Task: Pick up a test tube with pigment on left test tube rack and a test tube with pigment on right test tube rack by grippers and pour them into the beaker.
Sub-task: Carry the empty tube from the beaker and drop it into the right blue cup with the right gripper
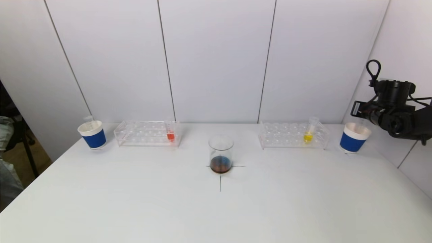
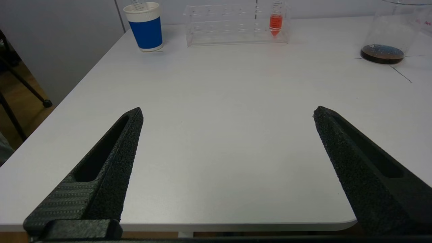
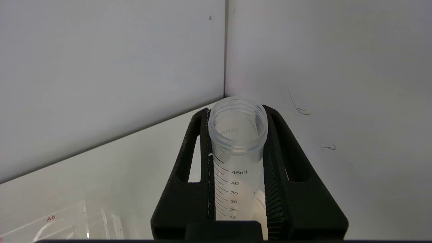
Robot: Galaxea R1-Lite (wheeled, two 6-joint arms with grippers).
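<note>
The glass beaker (image 1: 220, 153) with dark liquid stands on a cross mark at the table's middle; it also shows in the left wrist view (image 2: 384, 44). The left rack (image 1: 146, 133) holds a tube of red pigment (image 1: 170, 133), which also shows in the left wrist view (image 2: 275, 22). The right rack (image 1: 293, 135) holds a tube of yellow pigment (image 1: 308, 133). My right gripper (image 3: 236, 113) is shut on an empty clear test tube (image 3: 237, 141), upright over the right blue cup (image 1: 353, 137). My left gripper (image 2: 227, 109) is open and empty above the table's front edge, outside the head view.
A second blue cup (image 1: 92, 135) with an empty tube in it stands left of the left rack. Walls close in behind and to the right of the right arm (image 1: 395, 104). A corner of the right rack (image 3: 67, 226) shows in the right wrist view.
</note>
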